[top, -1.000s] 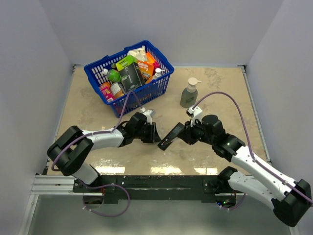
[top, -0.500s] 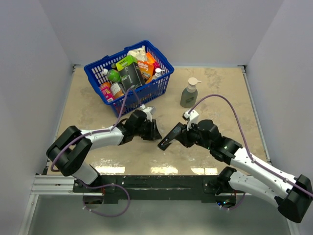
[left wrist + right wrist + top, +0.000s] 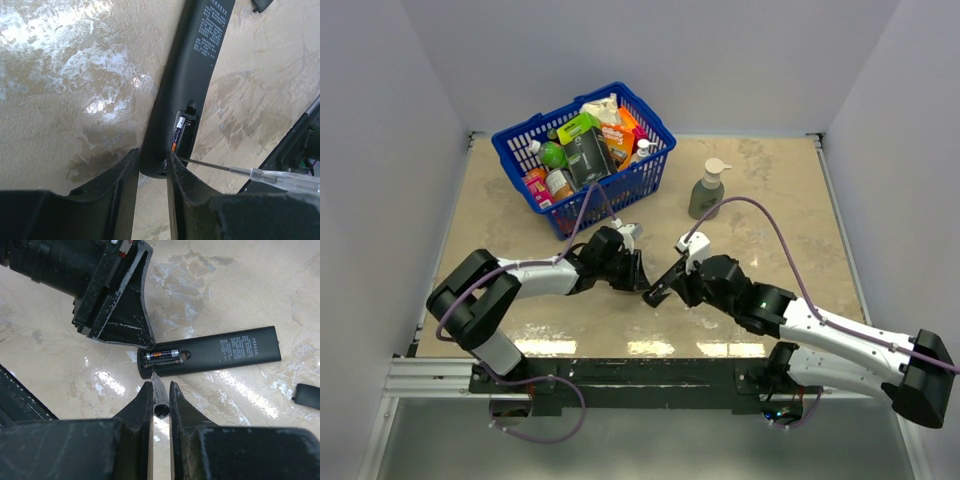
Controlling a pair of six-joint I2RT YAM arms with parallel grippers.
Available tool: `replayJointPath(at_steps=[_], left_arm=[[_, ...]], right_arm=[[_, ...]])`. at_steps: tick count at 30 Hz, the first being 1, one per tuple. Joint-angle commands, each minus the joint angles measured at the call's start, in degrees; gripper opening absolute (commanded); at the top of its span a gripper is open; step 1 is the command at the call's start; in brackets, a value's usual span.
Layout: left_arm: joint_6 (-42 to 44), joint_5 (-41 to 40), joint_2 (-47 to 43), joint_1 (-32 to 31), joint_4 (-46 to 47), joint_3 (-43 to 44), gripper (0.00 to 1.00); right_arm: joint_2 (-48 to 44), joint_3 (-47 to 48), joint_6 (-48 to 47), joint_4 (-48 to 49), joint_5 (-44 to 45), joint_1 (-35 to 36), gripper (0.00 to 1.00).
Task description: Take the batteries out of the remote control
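Slim black plastic remote control (image 3: 220, 352) lies mid-frame, left gripper (image 3: 152, 160) pinching its end, right gripper (image 3: 160, 390) clamped on a thin metal pick (image 3: 272, 175). If the tip skids off the small silvery batteries (image 3: 162, 359), they could jam or fly out.

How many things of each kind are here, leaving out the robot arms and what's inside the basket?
Remote: 1
Batteries: 2
Battery cover: 1
Thin metal tool: 1
Pump bottle: 1
Basket: 1
Total: 7
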Motion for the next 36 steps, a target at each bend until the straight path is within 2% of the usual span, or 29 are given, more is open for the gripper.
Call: replayJointPath(at_steps=[1,10,25,36], left_arm=[[2.1,1.3,0.9,0.3,1.7,2.4,0.33],[3.1,1.9,3.2,0.2,1.5,3.0,0.30],[4.2,-0.2,3.2,0.2,-0.5,2.3,0.14],[4.3,-1.8,2.9,0.2,-1.1,1.2,0.08]], right_arm=[[1.2,1.2,1.9,0.8,8.4,4.0,0.00],[-0.2,-0.3,3.7,3.6,13.2,9.3,0.00],[3.0,1.0,8.7,1.7,26.8,19.0,0.00],[1.9,1.9,10.6,-1.2,31.1,20.4,0.00]])
